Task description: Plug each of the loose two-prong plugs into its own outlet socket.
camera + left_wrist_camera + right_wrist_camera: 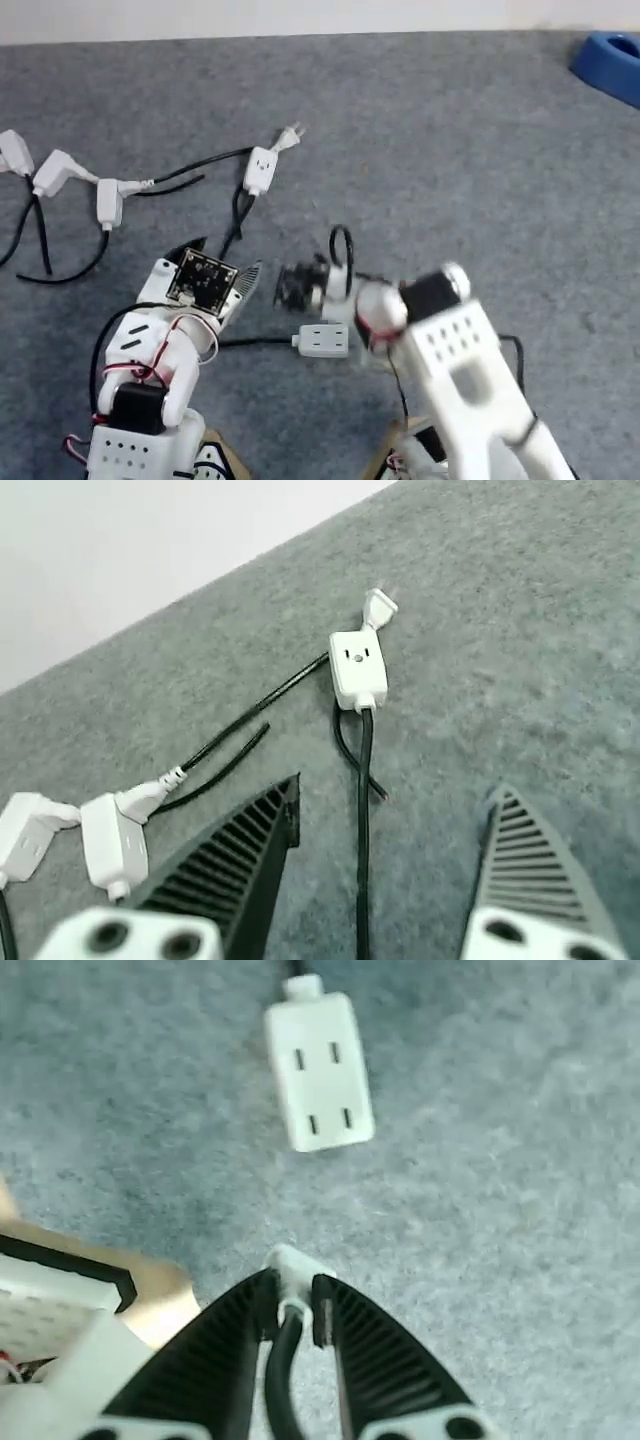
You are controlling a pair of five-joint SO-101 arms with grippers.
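Left gripper [395,790] is angled down over the counter [480,150], jaws wide apart and holding nothing; a black cord [362,810] runs between them to a single-outlet socket [357,665]. Right gripper [293,1288] is clamped on a white plug [285,1262], near a double-outlet socket [320,1070]. The counter is covered in grey carpet-like material, with a blue object [610,62] at its far corner.
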